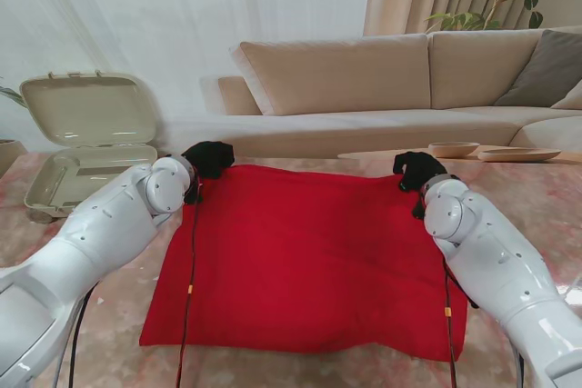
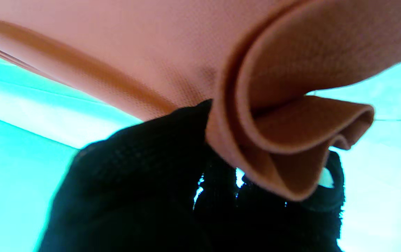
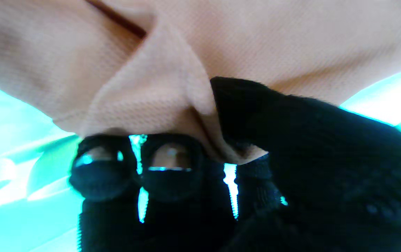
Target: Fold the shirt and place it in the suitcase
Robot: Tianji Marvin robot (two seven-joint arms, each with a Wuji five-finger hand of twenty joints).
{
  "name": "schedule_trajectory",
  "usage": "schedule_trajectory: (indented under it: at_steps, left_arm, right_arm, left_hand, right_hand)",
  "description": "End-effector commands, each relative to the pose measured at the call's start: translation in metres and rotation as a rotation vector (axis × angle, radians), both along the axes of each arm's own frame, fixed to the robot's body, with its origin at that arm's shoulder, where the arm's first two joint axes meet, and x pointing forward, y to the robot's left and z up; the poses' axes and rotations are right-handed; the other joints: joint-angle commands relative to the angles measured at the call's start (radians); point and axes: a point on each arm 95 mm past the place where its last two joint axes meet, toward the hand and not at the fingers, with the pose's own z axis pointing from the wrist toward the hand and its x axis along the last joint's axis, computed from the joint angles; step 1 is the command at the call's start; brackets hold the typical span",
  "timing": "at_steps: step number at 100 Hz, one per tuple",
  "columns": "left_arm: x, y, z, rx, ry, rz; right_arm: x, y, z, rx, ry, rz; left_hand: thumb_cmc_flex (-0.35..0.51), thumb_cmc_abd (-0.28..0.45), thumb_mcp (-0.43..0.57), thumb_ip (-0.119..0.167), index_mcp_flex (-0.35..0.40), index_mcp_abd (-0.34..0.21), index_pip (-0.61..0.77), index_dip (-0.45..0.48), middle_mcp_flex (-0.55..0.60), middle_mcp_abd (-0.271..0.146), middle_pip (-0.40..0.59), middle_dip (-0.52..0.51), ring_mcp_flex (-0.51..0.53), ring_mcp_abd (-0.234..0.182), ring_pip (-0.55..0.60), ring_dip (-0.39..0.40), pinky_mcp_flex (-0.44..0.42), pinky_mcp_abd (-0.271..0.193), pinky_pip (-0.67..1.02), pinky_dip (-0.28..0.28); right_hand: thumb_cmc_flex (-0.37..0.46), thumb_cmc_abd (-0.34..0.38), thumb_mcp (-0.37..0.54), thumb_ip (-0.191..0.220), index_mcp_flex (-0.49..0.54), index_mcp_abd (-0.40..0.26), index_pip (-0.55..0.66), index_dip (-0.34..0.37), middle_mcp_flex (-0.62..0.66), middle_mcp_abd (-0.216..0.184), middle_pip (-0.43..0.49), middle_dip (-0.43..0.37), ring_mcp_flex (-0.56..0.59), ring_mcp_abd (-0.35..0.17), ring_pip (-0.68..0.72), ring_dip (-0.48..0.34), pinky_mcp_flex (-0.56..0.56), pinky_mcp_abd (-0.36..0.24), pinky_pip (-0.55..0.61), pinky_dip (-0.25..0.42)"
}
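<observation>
Left hand (image 1: 209,157): black-gloved fingers (image 2: 144,182) clenched on a rolled fold of cloth at the far left corner of the red shirt (image 1: 305,256); the left wrist view shows the fabric curling over the fingertips. Right hand (image 1: 418,170): fingers (image 3: 172,164) pinch a bunched corner of the same shirt against the thumb, at its far right corner.

Shirt lies spread as a wide rectangle on the marbled desk (image 1: 536,197), far edge held between the two hands, near edge close to me and flat. Bare desk shows on both sides of the cloth and along its near edge.

Suitcase (image 1: 86,138): beige, lid standing open, on the far left of the desk, near the left hand but apart from the shirt.

Both white forearms reach forward from the near corners, hands pointing nearly level at the far edge. Sofa (image 1: 382,88) beyond the desk; shallow bowl (image 1: 453,148) far right.
</observation>
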Motion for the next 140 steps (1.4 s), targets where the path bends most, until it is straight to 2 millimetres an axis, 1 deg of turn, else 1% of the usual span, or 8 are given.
schedule_trajectory:
  at_steps: [1,10,26,61,70,74,86,140]
  left_arm:
    - [0.006,-0.001,0.012,-0.003,-0.033,0.002]
    - [0.007,-0.001,0.016,-0.005,-0.053,0.004]
    - [0.006,0.001,0.026,-0.016,-0.086,0.002]
    - [-0.026,0.016,0.033,-0.038,-0.138,-0.010]
    - [-0.037,0.022,0.033,-0.042,-0.148,-0.010]
    - [-0.041,0.024,0.034,-0.048,-0.149,-0.010]
    - [-0.055,0.031,0.035,-0.046,-0.157,-0.019]
    - [-0.109,0.047,0.052,-0.050,-0.134,-0.104]
  right_arm:
    - [0.004,0.002,0.010,0.011,-0.023,-0.005]
    - [0.005,0.003,0.017,0.015,-0.048,-0.003]
    - [0.002,0.004,0.028,0.019,-0.093,0.005]
    - [-0.031,0.010,0.036,0.012,-0.177,0.066]
    - [-0.042,0.009,0.039,0.004,-0.187,0.074]
    - [-0.046,0.008,0.040,0.004,-0.191,0.076]
    - [-0.059,0.007,0.043,-0.009,-0.206,0.089]
    - [-0.111,0.009,0.046,-0.024,-0.227,0.132]
  left_hand:
    - [0.034,0.010,0.047,0.019,0.012,-0.024,0.020,0.008,0.054,-0.010,0.073,0.002,0.014,0.074,0.043,0.001,0.011,0.002,0.081,0.035]
    - [0.035,0.011,0.046,0.019,0.011,-0.024,0.020,0.007,0.054,-0.010,0.072,0.003,0.014,0.074,0.042,0.002,0.011,0.002,0.080,0.036]
    - [0.035,0.012,0.043,0.019,0.010,-0.025,0.020,0.004,0.054,-0.010,0.070,0.003,0.014,0.075,0.040,0.002,0.010,0.002,0.079,0.038]
    - [0.036,0.012,0.042,0.024,0.008,-0.020,0.020,0.000,0.055,-0.008,0.069,0.005,0.015,0.076,0.041,0.004,0.008,0.004,0.078,0.043]
    - [0.037,0.012,0.042,0.025,0.007,-0.020,0.020,-0.002,0.055,-0.007,0.068,0.006,0.015,0.076,0.041,0.004,0.009,0.003,0.079,0.045]
    - [0.036,0.011,0.042,0.025,0.007,-0.020,0.020,-0.002,0.056,-0.006,0.068,0.006,0.016,0.076,0.041,0.004,0.009,0.003,0.079,0.045]
    - [0.036,0.013,0.039,0.025,0.005,-0.018,0.019,-0.003,0.055,-0.005,0.067,0.006,0.015,0.077,0.042,0.005,0.009,0.004,0.080,0.047]
    - [0.037,0.013,0.034,0.028,0.002,-0.018,0.017,-0.007,0.056,-0.006,0.064,0.010,0.013,0.076,0.043,0.008,0.006,-0.001,0.084,0.053]
  right_hand:
    - [0.073,0.023,0.116,0.111,-0.011,-0.032,0.049,0.013,0.029,-0.021,0.128,0.034,0.041,-0.078,0.026,-0.005,-0.064,0.114,-0.051,-0.144]
    - [0.075,0.025,0.114,0.113,-0.011,-0.032,0.050,0.012,0.029,-0.021,0.128,0.034,0.042,-0.078,0.026,-0.004,0.023,0.145,-0.518,-0.845]
    - [0.075,0.022,0.118,0.105,-0.010,-0.032,0.051,0.010,0.030,-0.021,0.128,0.032,0.042,-0.080,0.026,-0.005,0.151,0.109,-0.172,-0.402]
    - [0.076,-0.004,0.138,0.086,0.000,-0.030,0.049,0.006,0.043,-0.017,0.127,0.028,0.049,-0.079,0.033,-0.003,0.021,0.148,-0.514,-0.858]
    - [0.077,-0.008,0.143,0.074,0.001,-0.030,0.049,0.006,0.043,-0.016,0.127,0.028,0.049,-0.078,0.034,-0.004,0.113,0.082,-0.067,-0.131]
    - [0.077,-0.011,0.145,0.072,0.001,-0.030,0.048,0.006,0.045,-0.015,0.125,0.028,0.048,-0.076,0.035,-0.004,0.012,0.160,-0.378,-0.635]
    - [0.078,-0.011,0.142,0.074,0.001,-0.030,0.048,0.007,0.045,-0.014,0.124,0.028,0.049,-0.072,0.036,-0.004,0.019,0.156,-0.515,-0.848]
    - [0.080,-0.012,0.128,0.092,0.003,-0.026,0.042,0.005,0.049,-0.011,0.117,0.028,0.049,-0.068,0.035,0.000,0.078,0.152,-0.452,-0.799]
